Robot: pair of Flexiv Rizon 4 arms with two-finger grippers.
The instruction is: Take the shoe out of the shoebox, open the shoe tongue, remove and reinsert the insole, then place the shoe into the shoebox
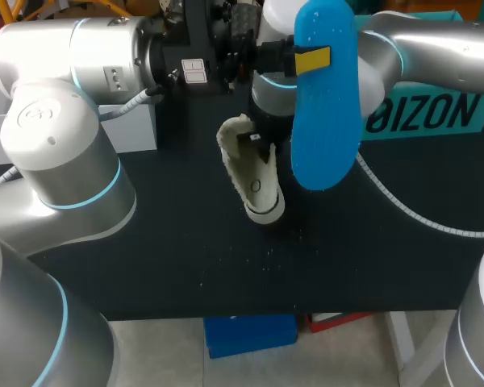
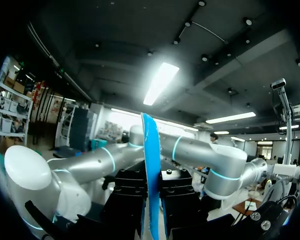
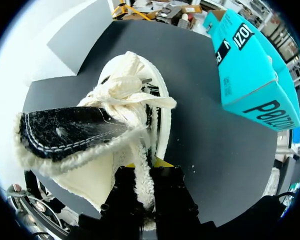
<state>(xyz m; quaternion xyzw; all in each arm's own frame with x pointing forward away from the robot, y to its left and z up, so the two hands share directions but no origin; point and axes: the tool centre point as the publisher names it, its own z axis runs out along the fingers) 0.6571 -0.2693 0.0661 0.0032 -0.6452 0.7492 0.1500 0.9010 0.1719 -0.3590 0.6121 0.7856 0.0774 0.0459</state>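
My left gripper, reaching in from the left, is shut on a blue insole that hangs upright in the air above the table. The left wrist view shows the insole edge-on between the black fingers of that gripper. Below and beside the insole, a cream fleece-lined shoe stands on the black table. My right gripper is shut on the fleecy collar of the shoe. The shoe's black tongue is pulled up and out. The teal shoebox stands at the back right.
A pale grey box stands at the back left of the table. In the right wrist view the shoebox lies off to the side of the shoe, with bare table between them.
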